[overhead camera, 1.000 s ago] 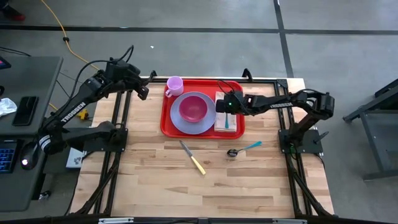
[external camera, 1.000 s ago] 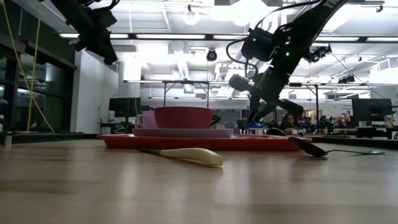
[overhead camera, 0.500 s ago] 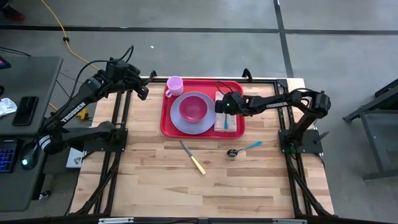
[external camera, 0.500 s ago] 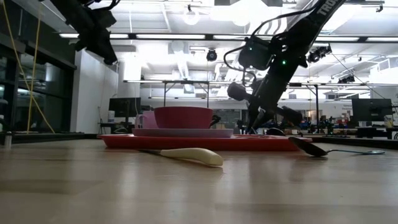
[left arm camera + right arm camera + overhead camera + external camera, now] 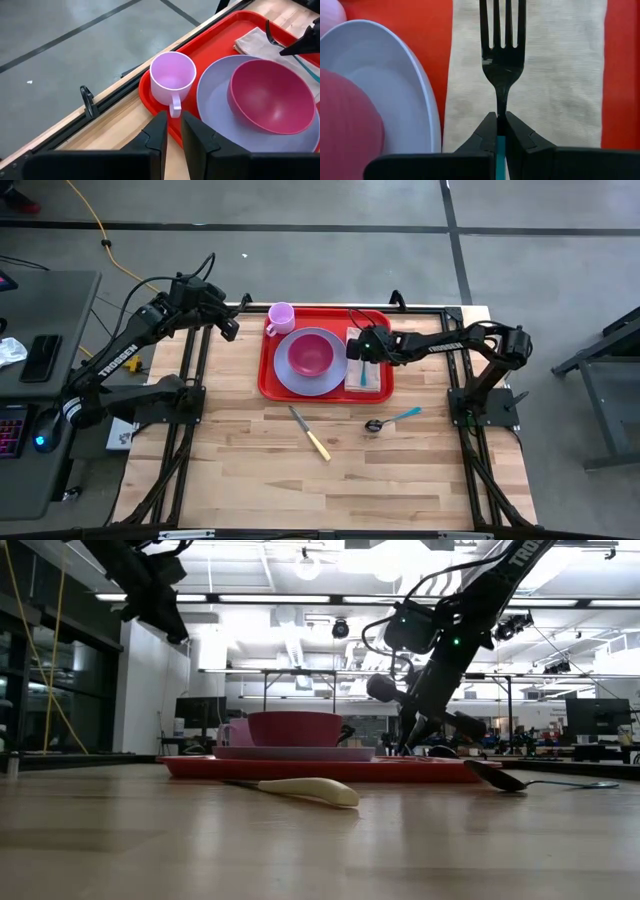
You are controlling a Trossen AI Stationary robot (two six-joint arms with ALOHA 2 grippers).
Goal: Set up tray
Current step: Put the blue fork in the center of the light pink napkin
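The right tool (image 5: 501, 131), clenched on the fork (image 5: 501, 47), holds it over the napkin (image 5: 364, 368) at the tray's (image 5: 268, 375) three o'clock side, likely to lay it there.

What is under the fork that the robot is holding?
Under the dark metal fork, pinched by the right tool, lies a beige folded napkin on the flat red plastic tray. Whether the fork touches the napkin cannot be told; the tray beneath it is covered.
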